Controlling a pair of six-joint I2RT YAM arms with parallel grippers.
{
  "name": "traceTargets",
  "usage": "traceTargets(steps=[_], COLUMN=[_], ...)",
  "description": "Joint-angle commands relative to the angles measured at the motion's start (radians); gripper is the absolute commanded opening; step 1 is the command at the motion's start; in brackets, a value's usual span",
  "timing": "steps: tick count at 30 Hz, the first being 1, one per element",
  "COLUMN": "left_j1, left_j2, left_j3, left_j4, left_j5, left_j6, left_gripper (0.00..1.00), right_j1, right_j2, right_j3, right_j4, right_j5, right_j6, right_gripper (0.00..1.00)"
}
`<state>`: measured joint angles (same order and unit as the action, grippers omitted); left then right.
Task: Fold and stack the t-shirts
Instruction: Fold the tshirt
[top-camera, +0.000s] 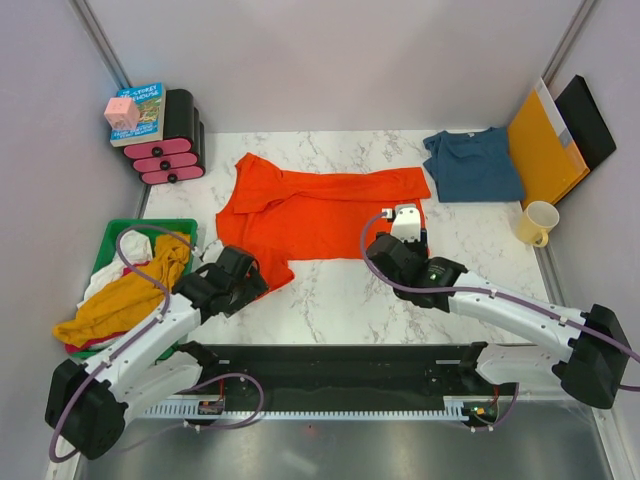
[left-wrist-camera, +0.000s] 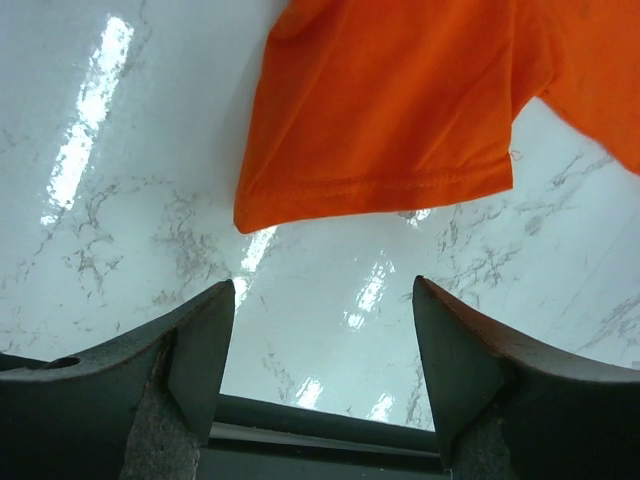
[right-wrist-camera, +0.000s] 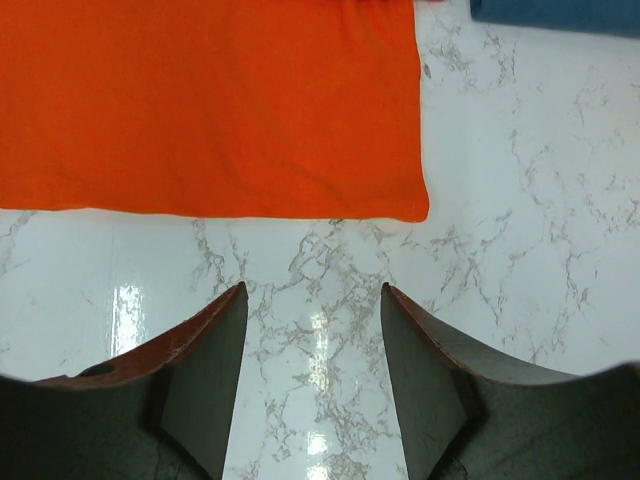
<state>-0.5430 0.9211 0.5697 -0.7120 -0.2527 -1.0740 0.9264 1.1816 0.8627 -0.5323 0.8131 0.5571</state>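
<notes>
Orange shirt (top-camera: 310, 215) spread mid-table, blue shirt (top-camera: 475, 165) far right. Left gripper (left-wrist-camera: 325, 340) and right gripper (right-wrist-camera: 313, 370) released, empty, near orange hem.

Reaches with the left arm (top-camera: 150, 345) from the bottom-left base up and inward, elbow bent low. Ends in the left gripper (top-camera: 250, 278), pointed down and to the right. Keeps the jaws parted there, dark fingers (left-wrist-camera: 200, 350) well apart. Stretches the right arm (top-camera: 520, 312) from the bottom-right base leftward, long and low. Ends in the right gripper (top-camera: 407, 218), aimed away from the bases, likewise parted.
</notes>
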Motion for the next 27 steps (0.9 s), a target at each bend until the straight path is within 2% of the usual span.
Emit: traceTargets(steps=[1, 4, 6, 8, 9, 11, 16, 21, 27], left_j1=[0.000, 0.003, 0.006, 0.012, 0.012, 0.014, 0.061, 0.156, 0.169], left_j2=[0.016, 0.076, 0.155, 0.217, 0.240, 0.298, 0.324, 0.343, 0.374], left_j3=[0.044, 0.059, 0.074, 0.102, 0.111, 0.137, 0.136, 0.111, 0.093], left_j4=[-0.018, -0.032, -0.035, -0.035, -0.030, -0.029, 0.026, 0.075, 0.108], left_j5=[-0.121, -0.155, -0.168, -0.171, -0.174, -0.184, -0.183, -0.108, -0.042], left_j6=[-0.060, -0.055, -0.032, -0.014, 0.006, 0.020, 0.065, 0.118, 0.112], left_gripper=[0.78, 0.73, 0.61, 0.57, 0.52, 0.50, 0.50, 0.47, 0.44], right_j1=[-0.001, -0.001, -0.001, 0.000, -0.001, -0.001, -0.001, -0.001, -0.001], right_j2=[-0.031, -0.027, -0.027, -0.030, -0.034, -0.039, -0.054, -0.057, -0.039], right_j3=[-0.022, -0.028, -0.031, -0.031, -0.033, -0.036, -0.050, -0.059, -0.057], right_j4=[0.025, 0.025, 0.025, 0.025, 0.023, 0.025, 0.023, 0.025, 0.032], right_j5=[-0.008, -0.020, -0.023, -0.019, -0.017, -0.014, -0.009, 0.001, 0.011], right_j6=[0.024, 0.035, 0.035, 0.030, 0.029, 0.023, 0.017, 0.010, -0.002], right_gripper=[0.63, 0.63, 0.63, 0.63, 0.63, 0.63, 0.63, 0.63, 0.63])
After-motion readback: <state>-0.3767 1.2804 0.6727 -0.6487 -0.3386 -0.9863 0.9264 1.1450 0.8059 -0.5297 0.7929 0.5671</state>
